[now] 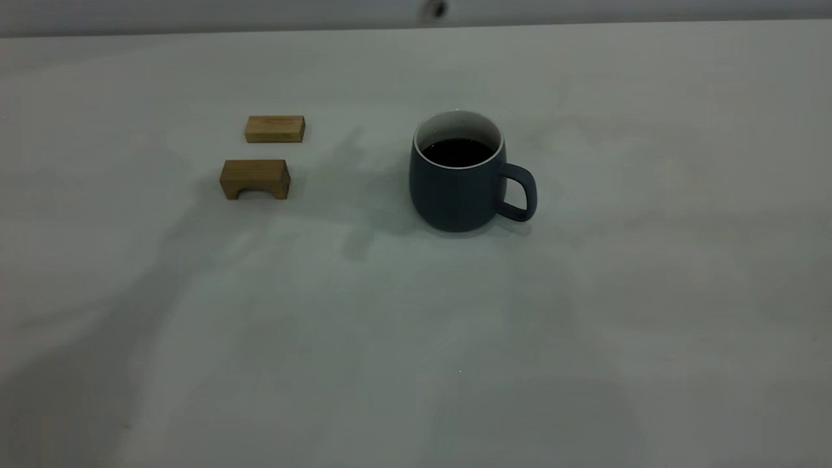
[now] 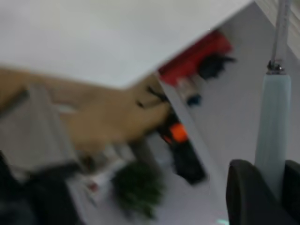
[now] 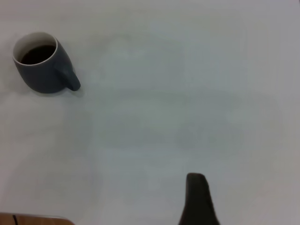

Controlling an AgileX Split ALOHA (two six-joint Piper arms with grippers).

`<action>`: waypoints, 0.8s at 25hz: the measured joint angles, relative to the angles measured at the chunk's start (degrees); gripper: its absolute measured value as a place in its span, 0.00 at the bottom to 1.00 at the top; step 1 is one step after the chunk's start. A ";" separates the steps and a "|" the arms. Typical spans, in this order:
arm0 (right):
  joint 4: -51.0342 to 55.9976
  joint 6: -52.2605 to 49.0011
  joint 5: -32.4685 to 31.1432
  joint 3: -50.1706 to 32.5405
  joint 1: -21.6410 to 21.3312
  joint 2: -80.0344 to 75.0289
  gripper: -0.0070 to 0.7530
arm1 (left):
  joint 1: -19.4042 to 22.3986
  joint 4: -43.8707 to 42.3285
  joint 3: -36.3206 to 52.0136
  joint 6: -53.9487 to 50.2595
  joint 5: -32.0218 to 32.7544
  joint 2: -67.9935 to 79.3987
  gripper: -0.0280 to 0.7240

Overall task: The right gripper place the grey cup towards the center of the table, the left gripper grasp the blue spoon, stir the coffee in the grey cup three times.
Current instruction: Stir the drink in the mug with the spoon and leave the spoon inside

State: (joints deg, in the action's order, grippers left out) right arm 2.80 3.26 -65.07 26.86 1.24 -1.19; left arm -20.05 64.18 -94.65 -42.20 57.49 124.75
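The grey cup [image 1: 458,188] stands upright near the middle of the table [image 1: 416,338], its handle to the right, with dark coffee [image 1: 457,151] inside. Neither arm shows in the exterior view. In the left wrist view my left gripper [image 2: 274,173] is shut on the blue spoon [image 2: 273,122], lifted away from the table, the pale handle rising to a metal neck. My right gripper [image 3: 262,187] is open and holds nothing, far from the cup [image 3: 44,70]. Only one of its fingers [image 3: 197,199] shows.
Two small wooden blocks lie left of the cup: a flat one [image 1: 275,129] and an arched one [image 1: 255,179] in front of it. The left wrist view looks past the table's edge [image 2: 187,51] at blurred room clutter.
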 joint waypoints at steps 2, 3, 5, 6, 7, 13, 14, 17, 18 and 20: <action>0.00 0.00 0.00 0.00 0.00 0.00 0.78 | -0.39 3.29 0.00 -5.01 0.19 1.48 0.26; 0.00 0.00 0.00 0.00 0.00 0.00 0.78 | -0.45 4.75 0.00 -6.93 0.25 2.44 0.26; 0.00 0.00 0.00 0.00 0.00 0.00 0.78 | -0.50 6.76 0.00 -10.27 0.29 4.42 0.26; 0.00 0.00 0.00 0.00 0.00 0.00 0.78 | -0.50 7.28 0.00 -11.09 0.29 5.16 0.26; 0.00 -0.04 0.00 0.00 0.00 0.00 0.78 | -0.50 7.55 0.00 -11.61 0.15 6.05 0.26; -0.05 -0.04 0.00 0.00 0.00 0.00 0.78 | -0.50 10.27 0.00 -12.24 -0.78 10.73 0.26; -0.05 -0.04 0.00 0.00 0.00 0.00 0.78 | -0.50 10.82 0.00 -12.24 -1.35 11.47 0.26; -0.05 -0.04 0.00 0.00 0.00 0.00 0.78 | -0.50 11.36 0.00 -12.24 -3.68 13.30 0.26; -0.05 -0.04 0.00 0.00 0.00 0.00 0.78 | -0.50 11.50 -0.05 -12.24 -4.57 13.83 0.26; -0.05 -0.04 0.00 0.00 0.00 0.00 0.78 | -0.50 11.62 -0.05 -12.24 -6.02 14.81 0.26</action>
State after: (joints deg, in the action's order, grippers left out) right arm 2.75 3.22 -65.07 26.86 1.24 -1.19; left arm -20.55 75.80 -94.70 -54.44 51.47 139.56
